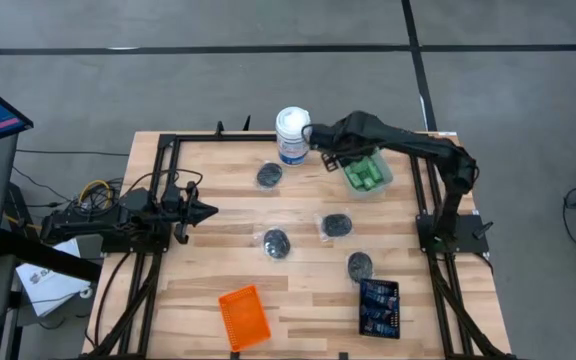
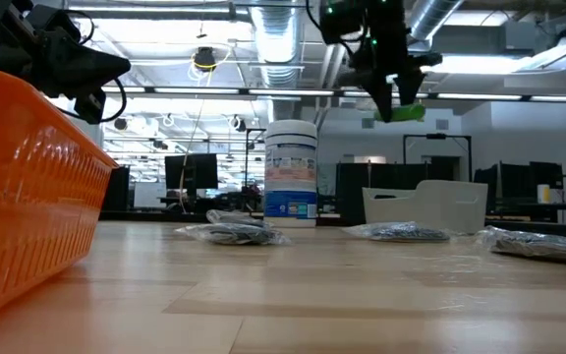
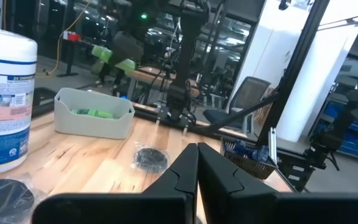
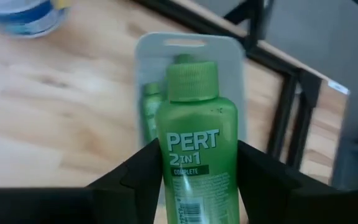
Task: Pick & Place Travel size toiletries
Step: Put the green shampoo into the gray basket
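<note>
- Currently right hand (image 4: 194, 180) is pinching green bottle (image 4: 194, 149) w/ both fingers, hovering above clear tray (image 1: 370, 175).
- Next, prob.: lowering into tray, then releasing.
- Left hand (image 1: 206, 211) is idling, fingers pressed together.

Grey floor (image 1: 268, 25), ceiling ducts (image 2: 281, 39), strip lights

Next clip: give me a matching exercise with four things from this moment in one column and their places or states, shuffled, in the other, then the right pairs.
Things:
1. green bottle
2. orange tray
3. white canister
4. left gripper

Places or states:
A. standing upright at the far edge of the table, beside the clear tray
B. fingers shut, holding nothing, at the table's left side
C. held between the fingers of the right gripper, above the clear tray
D. lying at the near edge of the table

Pairs: 1-C, 2-D, 3-A, 4-B
</note>
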